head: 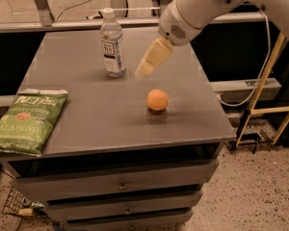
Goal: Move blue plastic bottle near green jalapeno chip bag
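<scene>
While the bottle (112, 44) stands upright on the grey top (101, 124), toward its far edge, the gripper (149, 64) hangs in the air just to the right of it, apart from it and about level with its lower half. Its pale tip slants down and toward the bottle. Whether it is wide or narrow I cannot tell, and it holds nothing that shows. The white arm (197, 8) runs up and to the right of the bottle, out of the picture.

An orange (157, 100) rests on the top, nearer the camera than the bottle and to its right, below the gripper and clear of it. The bag (29, 121) lies flat well apart from the bottle, to its left and much closer to the camera, at the front left corner of the top, with its pale end toward the bottle's side.

The top is plain, matte and dark grey, and it caps a cabinet with drawers (120, 186) in front, each with a small knob. Behind the bottle a metal rail (62, 25) crosses the view. To its far right, past the cabinet, yellow frame legs (260, 95) stand on a speckled floor (250, 196) and a white cable (267, 57) loops down. A wire basket (14, 203) sits on the floor below the bag.
</scene>
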Motion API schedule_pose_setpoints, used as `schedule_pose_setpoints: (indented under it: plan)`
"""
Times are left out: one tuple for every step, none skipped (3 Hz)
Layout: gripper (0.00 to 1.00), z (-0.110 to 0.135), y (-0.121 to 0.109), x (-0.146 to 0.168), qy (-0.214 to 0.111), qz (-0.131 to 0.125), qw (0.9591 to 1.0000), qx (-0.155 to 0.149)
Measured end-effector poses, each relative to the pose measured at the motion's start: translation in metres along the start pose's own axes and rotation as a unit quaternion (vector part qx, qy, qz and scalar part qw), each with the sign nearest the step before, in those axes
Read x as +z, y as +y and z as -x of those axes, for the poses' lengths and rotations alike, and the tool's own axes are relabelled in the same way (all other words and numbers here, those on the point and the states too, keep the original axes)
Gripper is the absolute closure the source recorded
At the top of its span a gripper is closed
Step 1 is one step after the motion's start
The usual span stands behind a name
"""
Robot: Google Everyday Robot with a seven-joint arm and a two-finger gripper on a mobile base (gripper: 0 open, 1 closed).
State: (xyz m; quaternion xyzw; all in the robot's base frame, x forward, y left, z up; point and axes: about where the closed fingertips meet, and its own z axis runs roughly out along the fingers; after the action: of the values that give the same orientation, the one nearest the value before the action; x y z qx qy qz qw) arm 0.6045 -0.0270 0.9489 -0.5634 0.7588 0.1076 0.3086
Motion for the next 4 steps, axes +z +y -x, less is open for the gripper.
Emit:
schedule_pose_setpoints:
  plan:
    - [0.0, 0.017, -0.007, 0.037, -0.042, -0.012, 0.9985, 0.032]
    - [0.0, 0.039, -0.023, 0.065, -0.11, -0.021, 0.9914, 0.068]
    - [0.0, 0.059, -0.029, 0.073, -0.153, -0.017, 0.9855, 0.072]
    - [0.0, 0.084, -0.035, 0.08, -0.191, -0.013, 0.9796, 0.063]
